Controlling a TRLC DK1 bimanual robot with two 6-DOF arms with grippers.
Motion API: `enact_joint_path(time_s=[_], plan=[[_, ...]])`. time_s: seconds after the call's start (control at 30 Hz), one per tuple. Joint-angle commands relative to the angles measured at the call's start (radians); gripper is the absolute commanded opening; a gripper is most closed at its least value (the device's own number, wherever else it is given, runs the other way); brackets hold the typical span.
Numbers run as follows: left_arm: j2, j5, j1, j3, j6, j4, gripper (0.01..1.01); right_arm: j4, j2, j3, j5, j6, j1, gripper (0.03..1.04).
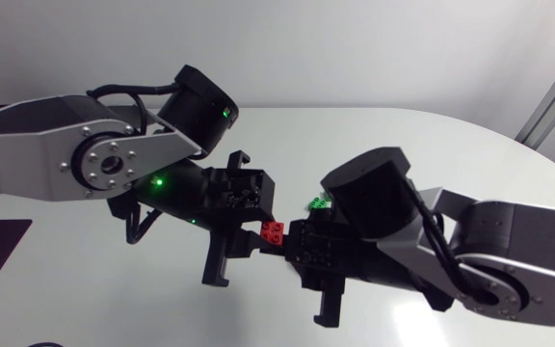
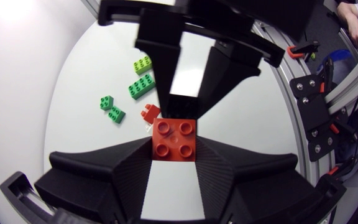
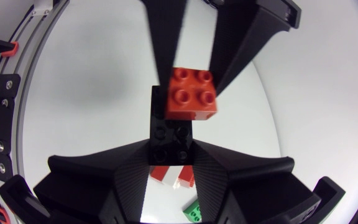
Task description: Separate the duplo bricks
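Closest in, the left gripper (image 2: 174, 151) is pinching a red square four-stud plastic brick (image 2: 173, 137) by two opposite side walls, with the studs facing its own wrist camera. Right against it, just ahead of those fingers, is a black oblong plastic brick (image 3: 171, 138), which the right gripper (image 3: 173, 155) clamps the same way from the opposing side. The two bricks touch and sit slightly offset from each other; I cannot tell whether their studs are engaged. In the head view the pair hangs above the middle of the table, the left arm coming in from ten o'clock and the right arm from four o'clock. To finish this pull cleanly, I judge that both grips should stay firm on the flat walls, well away from the seam. One wrist should roll so that one edge opens first, since a straight tug could snap loose and fling a brick. Farther down on the white table (image 2: 73, 62) lie a small red brick (image 2: 149, 112), a pair of small dark green bricks (image 2: 112, 108), a green eight-stud brick (image 2: 141, 86) and a lime-green brick (image 2: 143, 64), all apart from one another. The separated pieces would best go down clear of these.
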Motion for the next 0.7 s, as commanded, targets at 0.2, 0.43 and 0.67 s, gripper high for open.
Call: enact_joint_path(time_s=[0.2, 0.43, 0.67], plan=[[0.014, 0.042, 0.044, 0.050, -0.028, -0.029, 0.362, 0.022, 0.016, -0.036, 0.041, 0.008, 0.031, 0.30], [0.037, 0.040, 0.199, 0.060, 0.007, 0.011, 0.362, 0.018, -0.020, -0.048, 0.035, -0.005, -0.049, 0.30], [0.123, 0.013, 0.260, -0.055, 0.041, 0.117, 0.362, 0.005, -0.069, -0.044, -0.037, 0.024, -0.150, 0.30]])
